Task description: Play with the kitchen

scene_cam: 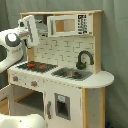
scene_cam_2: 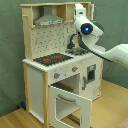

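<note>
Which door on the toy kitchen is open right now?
The oven door under the hob stands swung out sideways and open. The narrow door with the dark panel below the sink is shut.

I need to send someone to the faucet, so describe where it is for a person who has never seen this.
Find the kitchen, a tall toy unit. On its countertop, the sink sits beside the red-ringed hob. The faucet rises behind that sink: black and curved.
</note>
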